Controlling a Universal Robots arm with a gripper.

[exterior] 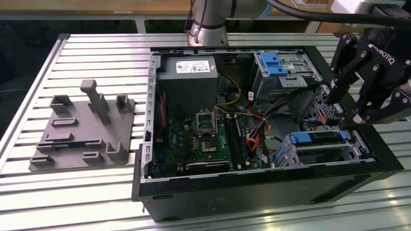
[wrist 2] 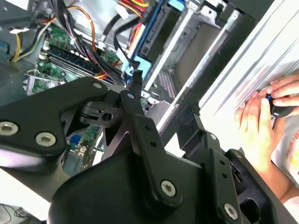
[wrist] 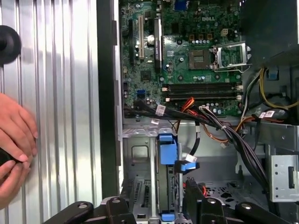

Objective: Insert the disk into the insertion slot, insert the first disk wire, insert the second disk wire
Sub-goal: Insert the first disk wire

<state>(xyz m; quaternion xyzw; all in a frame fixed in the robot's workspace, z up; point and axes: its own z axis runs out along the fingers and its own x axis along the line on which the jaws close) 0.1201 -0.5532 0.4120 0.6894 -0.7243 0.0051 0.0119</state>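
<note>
Blue caddy marks the disk (exterior: 319, 138), seated in the insertion slot (exterior: 290, 153) at four o'clock in the case (exterior: 257, 185). The gripper (exterior: 341, 113) hovers at its one o'clock, jaws apart and empty. A square, centred pinch on the blue plug (wrist: 187, 165) looks wisest.

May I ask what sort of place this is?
Likely a robotics lab workbench: an open computer case lies on a slatted metal table, a black claw hangs above it, with a grey holder beside.
</note>
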